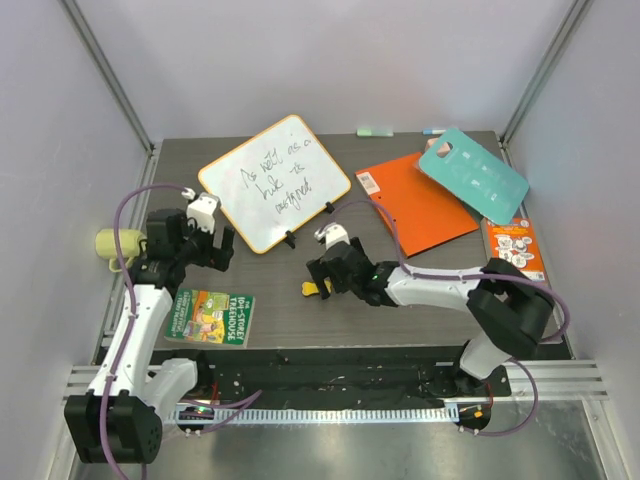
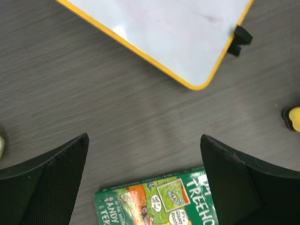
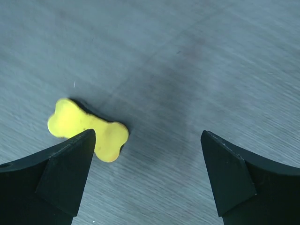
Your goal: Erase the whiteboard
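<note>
Top external view gives us the whiteboard (image 1: 275, 183) propped at a slant at the rear left of the worktop (image 1: 290, 322), written on in black. Our left pincer (image 2: 144, 140) hovers with its fingers wide apart over bare worktop, between the board's near corner and a green book (image 2: 159, 201). Our right pincer (image 3: 147, 136) is also spread and holds nothing, with a yellow bone-shaped piece (image 3: 89, 129) just beside one finger.

Whiteboard (image 1: 275, 182) propped up, tilted, black handwriting, table rear-left.
</note>
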